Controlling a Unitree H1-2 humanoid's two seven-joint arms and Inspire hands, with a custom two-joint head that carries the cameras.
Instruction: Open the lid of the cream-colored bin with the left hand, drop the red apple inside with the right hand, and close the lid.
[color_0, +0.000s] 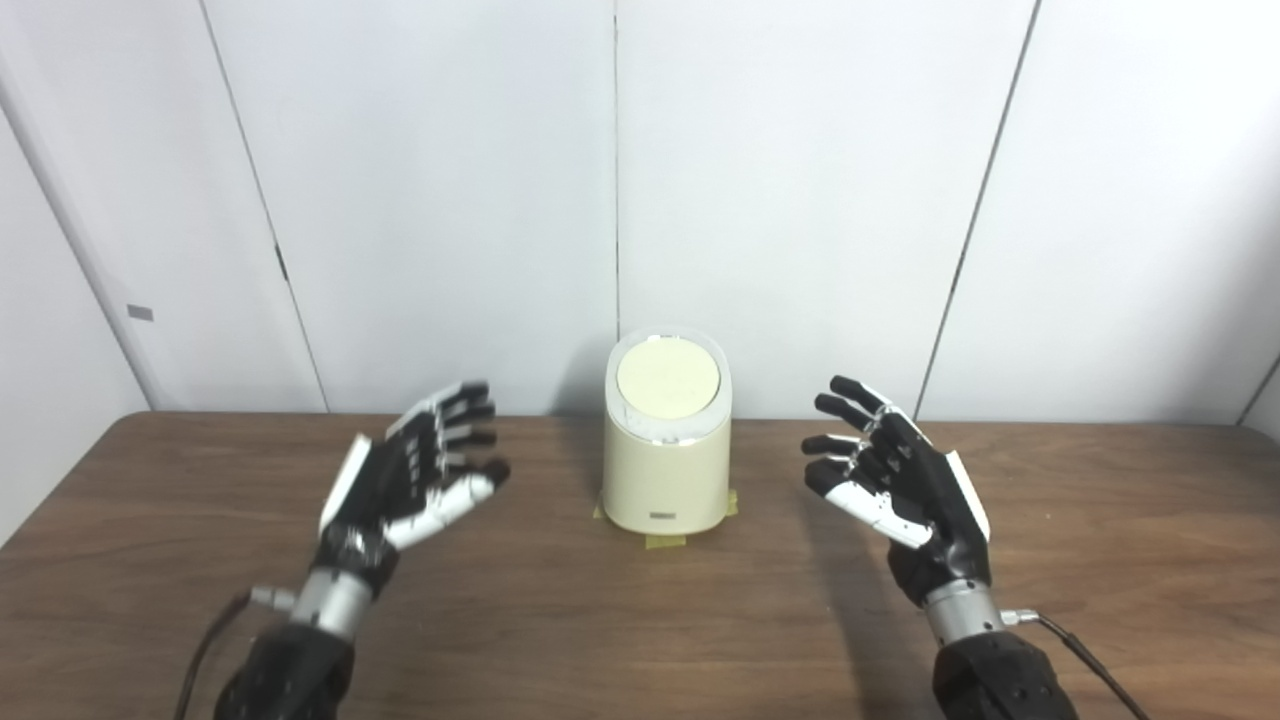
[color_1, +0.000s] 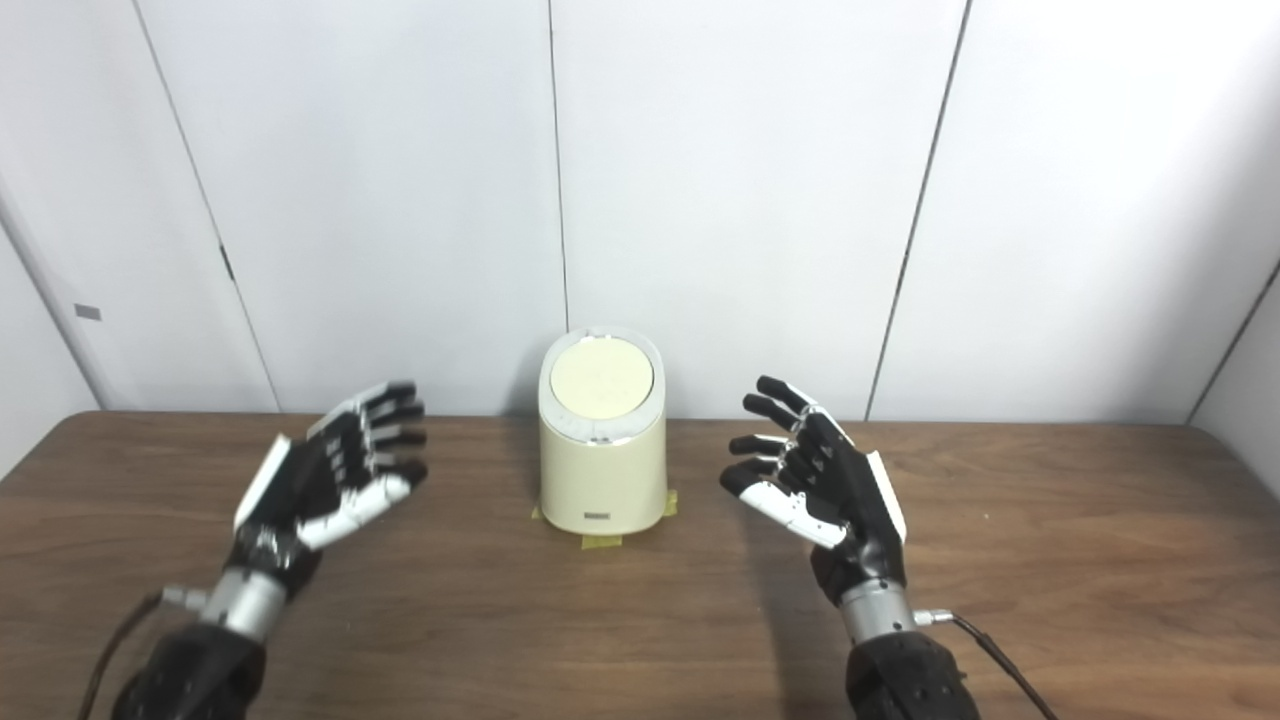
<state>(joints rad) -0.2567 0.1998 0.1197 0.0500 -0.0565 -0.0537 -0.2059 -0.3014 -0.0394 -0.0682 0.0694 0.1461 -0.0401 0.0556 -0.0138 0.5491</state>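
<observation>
A cream-colored bin (color_0: 666, 470) stands upright at the middle of the table near the wall, its round lid (color_0: 668, 377) down flat on top. My left hand (color_0: 415, 475) hovers to the left of the bin, palm turned inward, fingers spread and holding nothing. On the bin's right my right hand (color_0: 890, 470) mirrors it, also open and empty. Both hands are apart from the bin. No red apple shows in either view.
The bin sits on strips of yellow tape (color_0: 664, 541) stuck to the brown wooden table (color_0: 640, 620). White wall panels (color_0: 800, 200) rise just behind it. Thin cables (color_0: 1085, 655) trail from both wrists.
</observation>
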